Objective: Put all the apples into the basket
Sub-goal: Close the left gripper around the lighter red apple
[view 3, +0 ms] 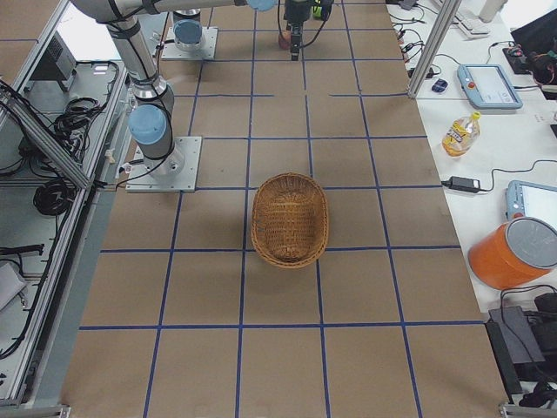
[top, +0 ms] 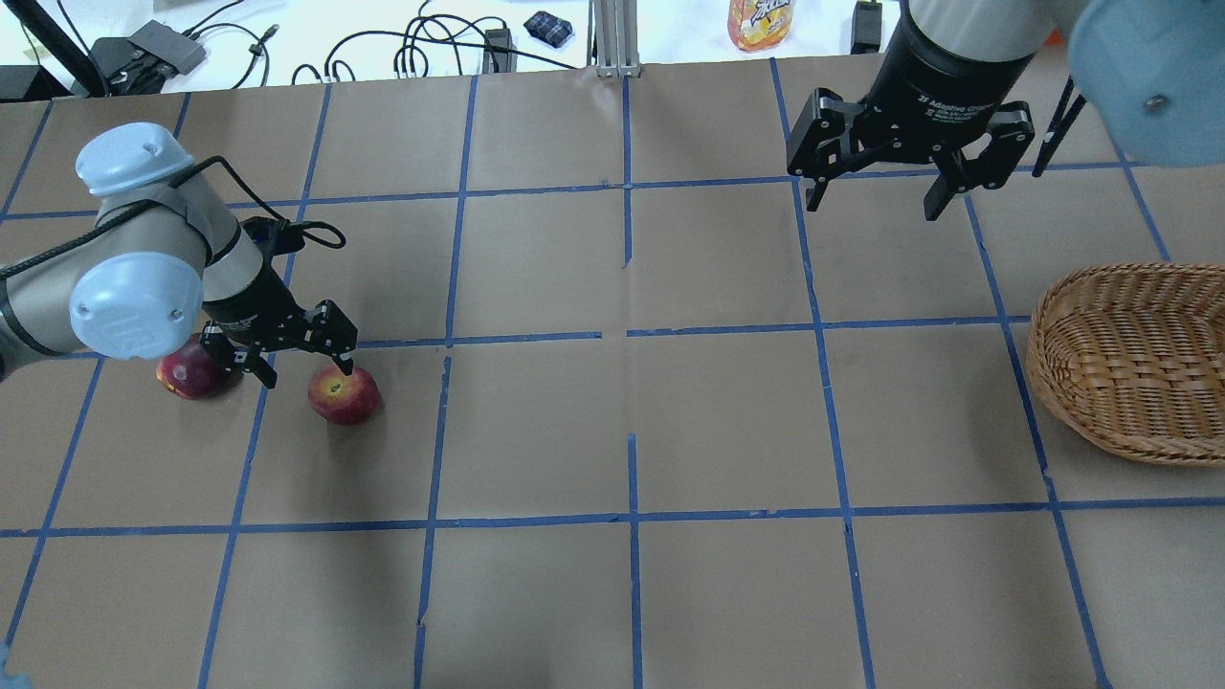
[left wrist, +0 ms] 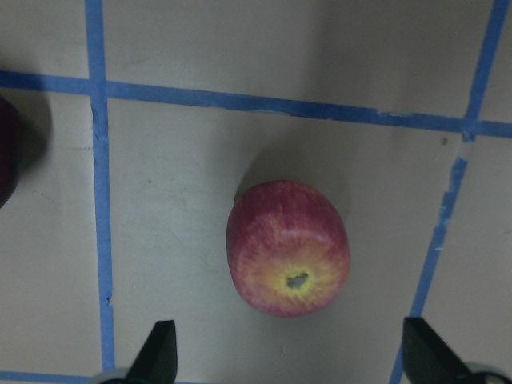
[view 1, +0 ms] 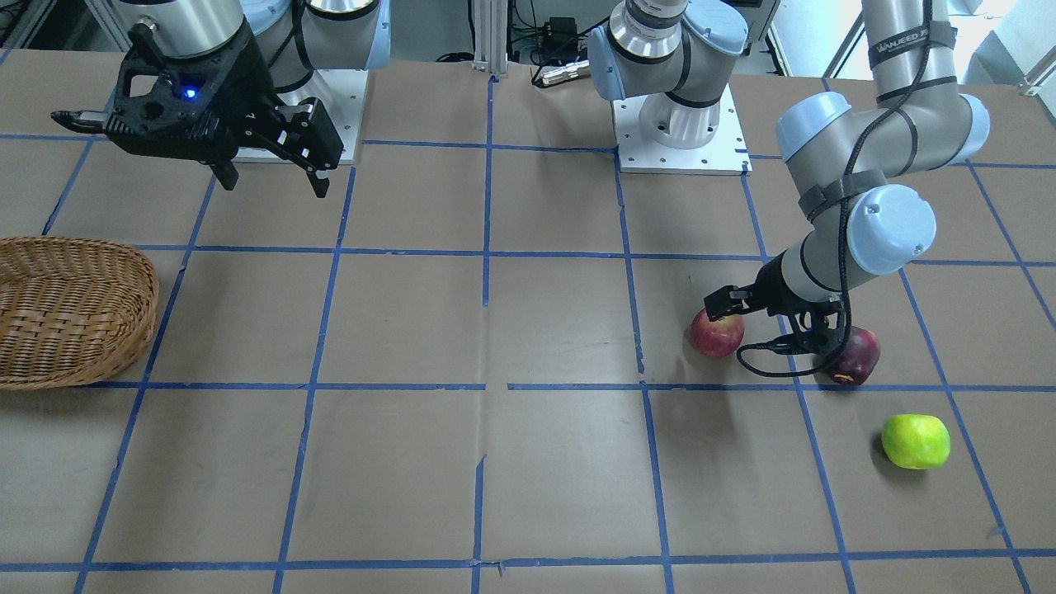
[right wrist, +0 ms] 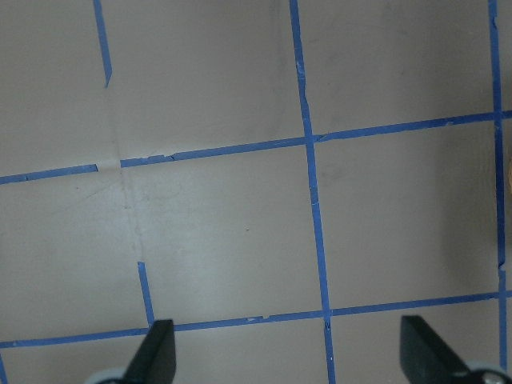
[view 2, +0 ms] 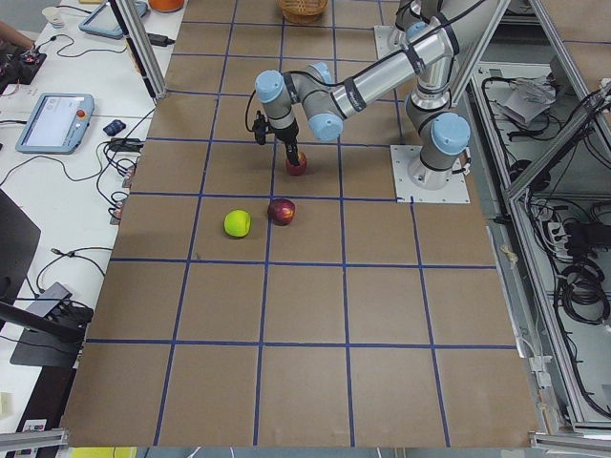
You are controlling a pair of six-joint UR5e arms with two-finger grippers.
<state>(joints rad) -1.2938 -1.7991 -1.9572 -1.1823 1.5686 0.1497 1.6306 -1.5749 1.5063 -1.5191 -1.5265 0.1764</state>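
Brown paper taped into blue squares is covering the table, and I am seeing plenty of bare surface stretching from the red apple toward the basket, which is sitting well apart from that apple at the robot's right end. The left gripper is hanging just over the red apple with its fingers spread wide; its wrist camera is showing the apple lying between the two fingertips, with neither tip touching it in that view. The maroon apple is lying near the red apple on the side away from the basket, and the left arm's wrist and a looping black cable are standing partly in front of it in the front-facing view. The green apple is resting beyond the maroon one, even farther from the red apple and toward the operators' edge; only the front-facing and left-side cameras are catching it. The right gripper is hovering high on the basket side of the red apple, jaws likewise wide and holding nothing, its wrist camera looking down on taped paper. An orange drink bottle is sitting on the side bench past the table's edge across from the robot, and only the right-side and overhead views are showing it.
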